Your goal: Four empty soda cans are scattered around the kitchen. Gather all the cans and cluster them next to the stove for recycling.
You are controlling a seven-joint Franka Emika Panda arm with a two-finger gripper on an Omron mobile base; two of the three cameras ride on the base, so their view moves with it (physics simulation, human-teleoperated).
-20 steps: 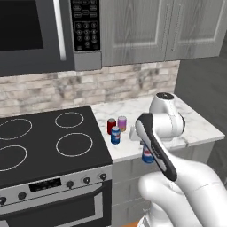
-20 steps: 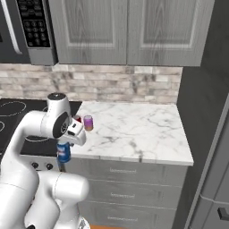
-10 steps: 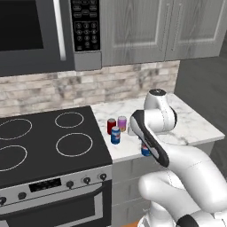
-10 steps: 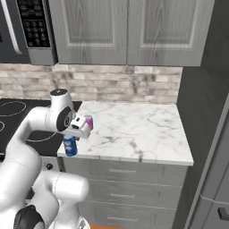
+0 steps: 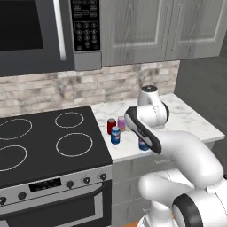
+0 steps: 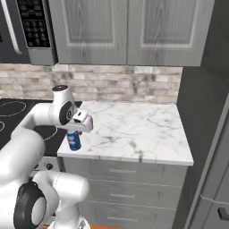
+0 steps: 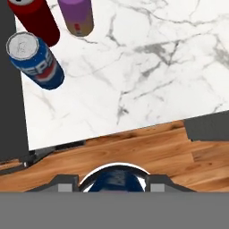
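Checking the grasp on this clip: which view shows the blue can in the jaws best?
The right base view: the held blue can hangs full-length below the gripper, at the counter's front edge. The left base view shows its lower part behind the arm; the hand view shows only its curved edge.

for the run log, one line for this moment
gripper: shut on blue can | held over counter edge | red can, pink-purple can, second blue can upright beside stove
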